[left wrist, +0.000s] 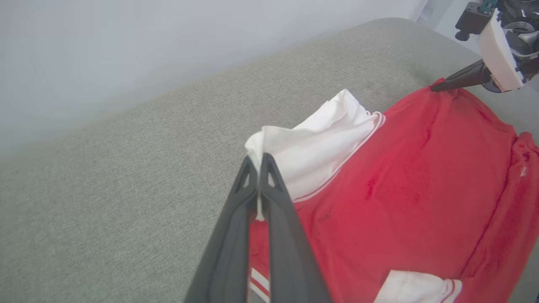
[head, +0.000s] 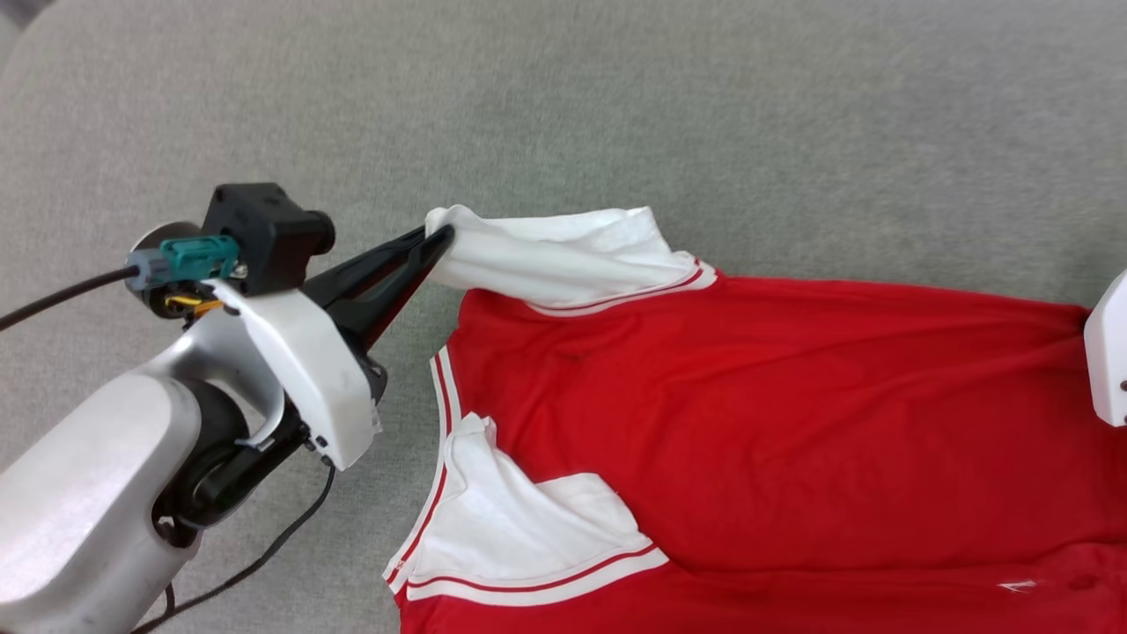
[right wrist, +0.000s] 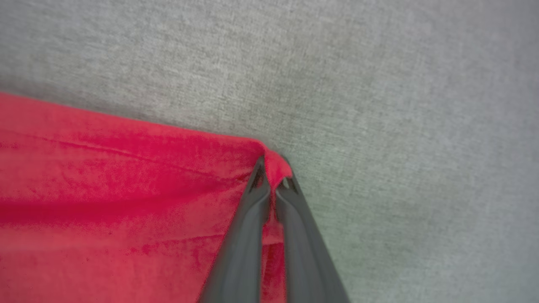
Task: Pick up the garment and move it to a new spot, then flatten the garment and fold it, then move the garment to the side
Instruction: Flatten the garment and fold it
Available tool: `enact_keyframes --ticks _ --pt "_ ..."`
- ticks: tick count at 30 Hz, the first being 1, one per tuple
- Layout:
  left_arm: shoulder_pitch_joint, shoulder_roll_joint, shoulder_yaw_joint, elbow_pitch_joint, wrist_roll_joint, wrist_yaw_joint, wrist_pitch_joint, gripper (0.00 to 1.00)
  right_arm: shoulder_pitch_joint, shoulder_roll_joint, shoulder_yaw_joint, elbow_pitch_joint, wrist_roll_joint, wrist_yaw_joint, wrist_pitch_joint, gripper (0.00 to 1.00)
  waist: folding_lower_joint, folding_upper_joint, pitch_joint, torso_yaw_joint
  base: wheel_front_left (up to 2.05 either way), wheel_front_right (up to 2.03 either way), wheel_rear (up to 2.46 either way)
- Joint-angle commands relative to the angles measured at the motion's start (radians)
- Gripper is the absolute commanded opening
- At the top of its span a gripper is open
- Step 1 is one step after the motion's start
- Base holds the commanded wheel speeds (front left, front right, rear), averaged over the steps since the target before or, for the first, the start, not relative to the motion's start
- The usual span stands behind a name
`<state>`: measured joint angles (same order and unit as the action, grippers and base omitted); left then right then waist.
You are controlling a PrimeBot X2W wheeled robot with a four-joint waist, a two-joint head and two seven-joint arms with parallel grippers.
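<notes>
The garment [head: 775, 423], a bright red jersey with white sleeves and striped trim, lies spread on the grey cushion [head: 563, 106]. My left gripper [head: 438, 238] is shut on the edge of the far white sleeve [head: 563, 255]; in the left wrist view its fingers [left wrist: 257, 162] pinch that sleeve [left wrist: 320, 143]. My right gripper [right wrist: 271, 168] is shut on a red corner of the garment [right wrist: 126, 198], a bit of cloth bunched between the fingertips. The left wrist view shows the same right gripper [left wrist: 436, 87] at the garment's far corner. A second white sleeve [head: 519, 519] lies folded near the front.
Bare grey cushion stretches beyond and to the left of the garment. A pale wall [left wrist: 168, 42] rises behind the cushion's rounded edge. My left arm's cables [head: 62, 295] hang at the left. The right arm's white casing [head: 1111, 348] sits at the right edge.
</notes>
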<state>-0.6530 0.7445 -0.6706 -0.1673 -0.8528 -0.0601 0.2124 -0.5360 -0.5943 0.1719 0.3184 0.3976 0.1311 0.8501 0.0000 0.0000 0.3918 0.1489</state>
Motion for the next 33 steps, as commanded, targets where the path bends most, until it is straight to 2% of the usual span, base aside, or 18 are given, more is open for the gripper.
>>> enact_keyframes --ticks 1,11,15,18,25,29,33 --pt "0.024 0.004 0.008 0.005 -0.006 0.007 -0.012 0.00 0.000 0.008 -0.001 0.010 0.011 -0.001 -0.017 0.00 0.0000 0.0000 -0.040 -0.020 0.00 0.00 0.00" --pt "0.154 0.047 0.028 0.010 -0.031 0.068 -0.066 0.00 0.093 0.018 -0.051 -0.066 0.063 -0.001 -0.115 0.00 0.0000 0.0000 -0.173 -0.048 0.00 0.00 0.00" --pt "0.254 0.058 0.038 -0.016 -0.078 0.092 -0.098 0.00 0.202 0.046 -0.102 -0.140 0.071 -0.001 -0.162 0.00 0.0000 0.0000 -0.217 -0.044 0.00 0.00 0.00" --pt "0.335 0.087 0.030 -0.032 -0.097 0.108 -0.109 0.00 0.285 0.062 -0.130 -0.211 0.072 -0.001 -0.168 0.00 0.0000 0.0000 -0.239 -0.047 0.00 0.00 0.00" --pt "0.489 0.121 -0.006 -0.040 -0.119 0.136 -0.129 0.00 0.474 0.080 -0.150 -0.302 0.033 -0.001 -0.184 0.00 0.0000 0.0000 -0.262 -0.049 0.00 0.00 0.00" --pt "0.544 0.119 -0.034 -0.026 -0.121 0.141 -0.132 0.00 0.551 0.059 -0.136 -0.314 0.018 -0.001 -0.201 0.00 0.0000 0.0000 -0.259 -0.047 0.00 0.00 0.00" --pt "0.577 0.105 -0.074 0.009 -0.119 0.133 -0.116 0.00 0.608 0.014 -0.077 -0.300 0.008 -0.001 -0.246 0.00 0.0000 0.0000 -0.251 -0.047 0.00 0.00 0.00"
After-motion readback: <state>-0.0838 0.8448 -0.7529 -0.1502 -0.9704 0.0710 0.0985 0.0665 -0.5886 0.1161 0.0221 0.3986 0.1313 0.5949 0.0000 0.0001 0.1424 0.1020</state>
